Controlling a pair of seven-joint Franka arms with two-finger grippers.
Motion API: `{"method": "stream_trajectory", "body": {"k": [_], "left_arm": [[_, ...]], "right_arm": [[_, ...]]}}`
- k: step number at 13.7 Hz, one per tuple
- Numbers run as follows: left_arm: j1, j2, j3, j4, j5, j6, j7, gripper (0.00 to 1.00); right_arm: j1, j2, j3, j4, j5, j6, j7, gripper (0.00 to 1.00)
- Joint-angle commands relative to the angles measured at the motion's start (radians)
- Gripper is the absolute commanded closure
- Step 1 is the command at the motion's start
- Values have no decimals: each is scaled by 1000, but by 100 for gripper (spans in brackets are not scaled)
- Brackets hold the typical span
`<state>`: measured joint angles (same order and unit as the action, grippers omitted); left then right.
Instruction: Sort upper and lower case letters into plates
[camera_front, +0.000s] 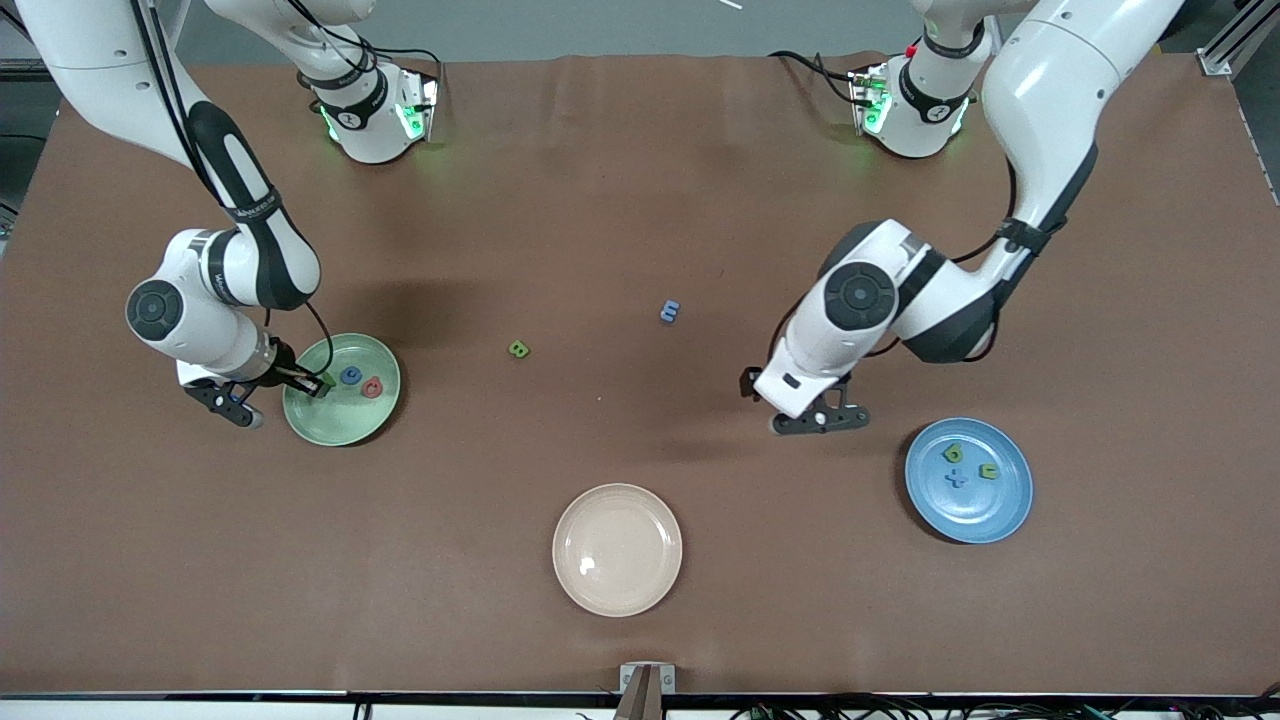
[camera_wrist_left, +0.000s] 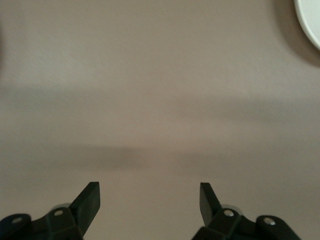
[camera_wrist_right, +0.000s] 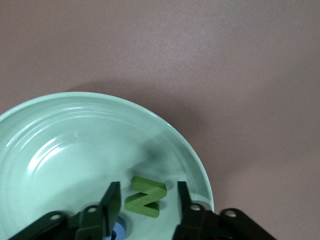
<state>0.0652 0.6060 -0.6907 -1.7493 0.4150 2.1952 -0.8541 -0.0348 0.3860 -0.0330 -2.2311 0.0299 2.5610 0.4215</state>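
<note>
1. The right gripper (camera_front: 318, 383) is at the rim of the pale green plate (camera_front: 340, 425), which sits toward the right arm's end of the table.
2. The right wrist view shows what the front view hides: the jaws stand parted, with a green letter Z (camera_wrist_right: 145, 196) lying between them on the plate's floor, and neither finger is seen touching it. A bit of blue shows under one finger.
3. From the front, a blue letter (camera_front: 350, 376) and a red letter (camera_front: 372, 387) also lie in the pale green plate, just beside each other.
4. A green letter (camera_front: 519, 349) lies alone on the brown table (camera_front: 640, 180) near its middle, and a blue letter block (camera_front: 670, 311) is farther from the front camera than it.
5. The cream-beige plate (camera_front: 617, 590) sits nearest the front camera.
6. The left gripper (camera_front: 820, 418) is over bare table beside the blue plate (camera_front: 968, 520). Its wrist view shows the jaws wide apart with nothing between them, and a pale plate's rim (camera_wrist_left: 310, 22) in one corner.
7. The blue plate, toward the left arm's end, holds two green letters (camera_front: 953, 453) (camera_front: 989, 471) and a blue piece (camera_front: 956, 479).
</note>
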Motion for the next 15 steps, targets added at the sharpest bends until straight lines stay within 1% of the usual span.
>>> {"method": "stream_trajectory", "body": {"k": [1, 2, 3, 4, 6, 7, 8, 9, 12, 14, 15], "left_arm": [[-53, -11, 0, -33, 25, 5, -78, 16], [-76, -6, 0, -38, 25, 15, -129, 18], [-94, -2, 0, -50, 27, 43, -184, 19], [-108, 1, 0, -73, 59, 78, -236, 20], [-131, 14, 0, -136, 161, 162, -366, 20], [-160, 23, 0, -159, 209, 204, -446, 20], [-183, 32, 0, -167, 258, 208, -512, 20], [-194, 40, 0, -168, 283, 209, -567, 20], [-222, 46, 0, -170, 283, 209, -651, 20], [-235, 60, -3, -170, 275, 209, -754, 21], [-246, 61, -3, -171, 274, 210, -817, 21]], "right_arm": [[-2, -24, 15, 19, -1, -60, 3, 0], [6, -44, 18, 39, 2, -127, 6, 0], [22, -56, 19, 50, 5, -155, 29, 0], [54, -71, 19, 50, 7, -159, 92, 0], [155, -81, 19, 50, 7, -157, 251, 0], [211, -81, 19, 50, 7, -150, 343, 0], [269, -79, 19, 51, 7, -145, 437, 0], [321, -73, 18, 62, 8, -139, 533, 0], [464, -59, 18, 106, 7, -136, 806, 0], [535, 0, 16, 149, 5, -133, 928, 0], [556, 11, 16, 160, 7, -125, 969, 0]]}}
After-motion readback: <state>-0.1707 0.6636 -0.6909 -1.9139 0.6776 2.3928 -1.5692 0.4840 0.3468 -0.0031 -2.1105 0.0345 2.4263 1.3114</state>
